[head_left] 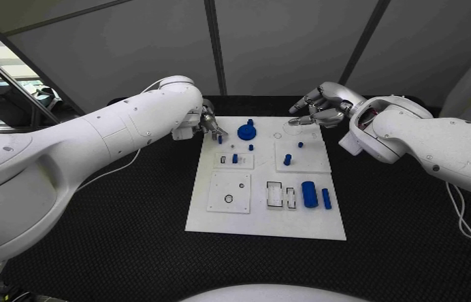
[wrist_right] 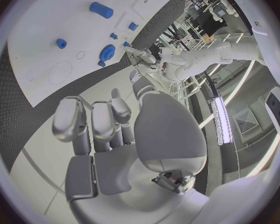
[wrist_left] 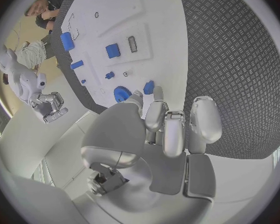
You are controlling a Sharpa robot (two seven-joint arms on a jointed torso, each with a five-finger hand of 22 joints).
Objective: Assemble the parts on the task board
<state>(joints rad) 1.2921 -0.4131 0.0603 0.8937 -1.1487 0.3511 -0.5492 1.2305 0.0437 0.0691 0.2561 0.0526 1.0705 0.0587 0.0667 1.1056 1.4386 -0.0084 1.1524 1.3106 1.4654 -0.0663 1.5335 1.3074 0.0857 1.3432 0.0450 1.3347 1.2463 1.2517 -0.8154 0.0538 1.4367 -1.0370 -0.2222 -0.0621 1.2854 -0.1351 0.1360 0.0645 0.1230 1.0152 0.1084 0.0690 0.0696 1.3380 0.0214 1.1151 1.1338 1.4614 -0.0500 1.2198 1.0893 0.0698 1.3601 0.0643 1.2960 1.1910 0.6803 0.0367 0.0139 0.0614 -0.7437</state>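
The white task board lies in the middle of the black table. At its far edge stands a blue gear with a knob on top. Small blue pegs stand in the board's far half, and a blue cylinder and a short blue bar lie at its near right. My left hand hovers at the far left corner, fingertips just short of the gear, holding nothing. Over the far right corner my right hand hangs with loosely bent fingers, also holding nothing.
Square white inset plates with holes and slots sit in the board's near half. Black table surface surrounds the board. Grey panel walls stand close behind the table.
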